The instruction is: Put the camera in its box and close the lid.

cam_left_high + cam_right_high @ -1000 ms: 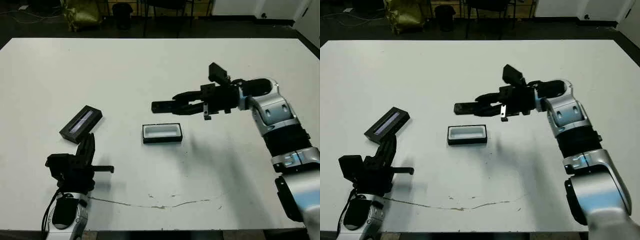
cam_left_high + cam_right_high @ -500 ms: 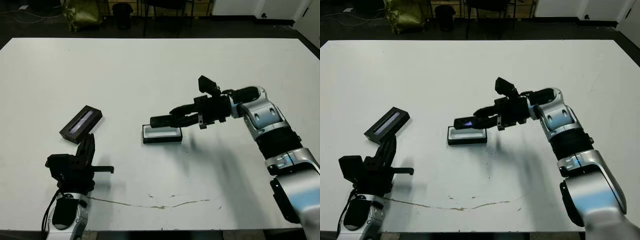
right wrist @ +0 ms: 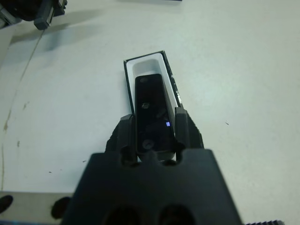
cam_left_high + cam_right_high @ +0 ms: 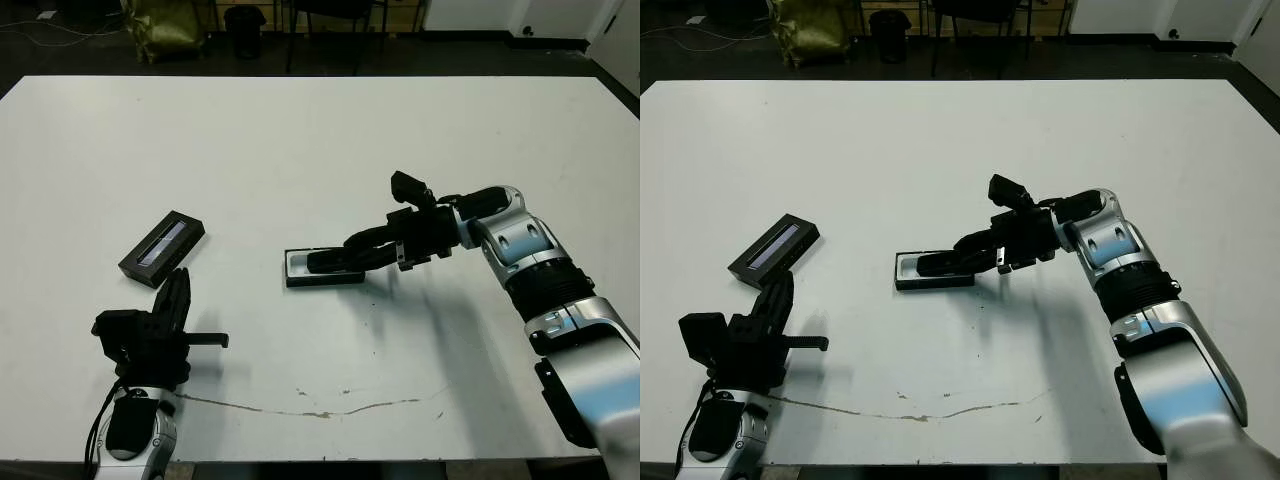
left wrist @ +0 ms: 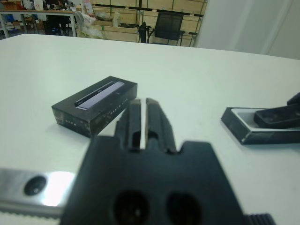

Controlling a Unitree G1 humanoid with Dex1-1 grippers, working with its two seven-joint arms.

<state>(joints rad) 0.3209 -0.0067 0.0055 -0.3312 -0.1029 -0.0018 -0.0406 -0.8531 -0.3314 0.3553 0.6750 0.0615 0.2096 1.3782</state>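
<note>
The box (image 4: 293, 271), a shallow black tray with white lining, lies at mid-table. My right gripper (image 4: 340, 261) is shut on the camera (image 3: 151, 110), a slim black bar with lens dots. It holds the bar low over the box, lengthwise, its far end inside the white lining (image 3: 146, 66); whether it touches the bottom I cannot tell. The lid (image 4: 162, 247), black with a glossy grey strip, lies at the left. My left gripper (image 4: 177, 292) hangs shut just above the table just in front of the lid, holding nothing.
A thin dark crack line (image 4: 320, 410) runs along the white table (image 4: 300, 140) near its front edge. Dark floor, chairs and shelving show beyond the far edge.
My right gripper has come down and to the left with the camera, from above and behind the box to low over it. The left arm and the lid have not moved.
</note>
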